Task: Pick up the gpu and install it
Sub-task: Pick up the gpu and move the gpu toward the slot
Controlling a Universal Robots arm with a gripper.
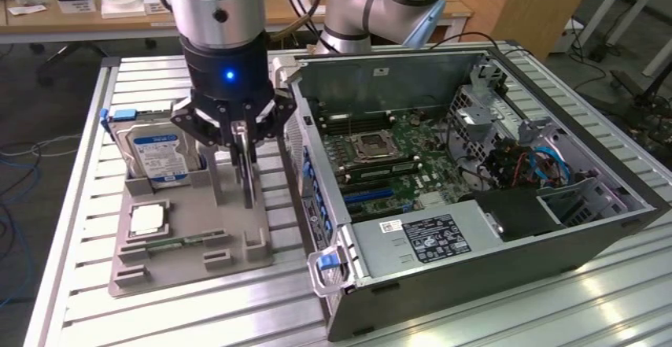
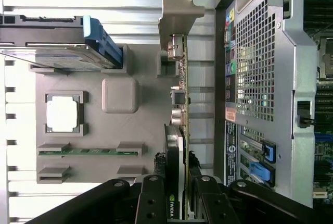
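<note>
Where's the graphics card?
The graphics card is in the gripper, held on edge above the grey tray, between the hard drive and the computer case, on the exterior view's left.

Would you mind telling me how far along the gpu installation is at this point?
Done: the gripper sits around the gpu, which is held on edge above the grey holder. In hand: its fingers look closed on the card's two faces. Left: the gpu is not yet seated in the open computer case beside the holder.
</note>
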